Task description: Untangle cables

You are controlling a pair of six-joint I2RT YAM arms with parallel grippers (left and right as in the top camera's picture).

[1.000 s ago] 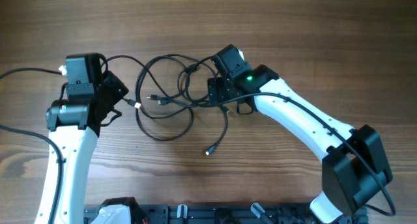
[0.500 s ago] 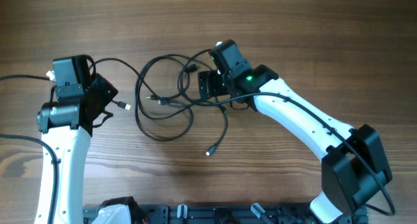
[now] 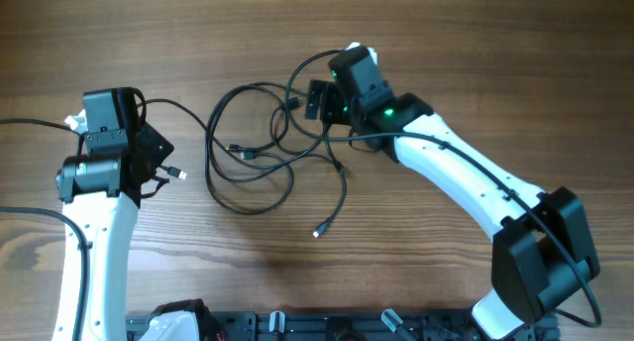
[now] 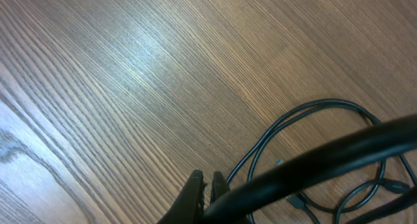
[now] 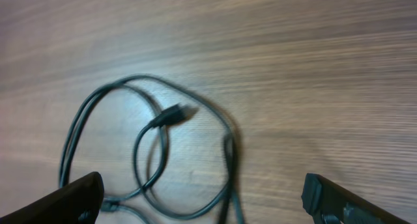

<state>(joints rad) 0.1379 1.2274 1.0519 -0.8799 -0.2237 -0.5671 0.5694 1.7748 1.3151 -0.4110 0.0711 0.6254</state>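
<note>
Mid pull-apart, I'd say — left claw (image 4: 207, 183) clamped on a cable end (image 3: 175, 172), right claw (image 3: 319, 100) spread wide, empty over the cables (image 3: 243, 152). Next: right pinches a crossing strand.

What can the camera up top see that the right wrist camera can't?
Only overhead: both arms, the left gripper shut on one cable end, and a loose plug lying apart from the tangle. Only right wrist: a close look at a second plug inside a loop, seen between the right gripper's open fingers. Both: the black cables on the wooden table.
</note>
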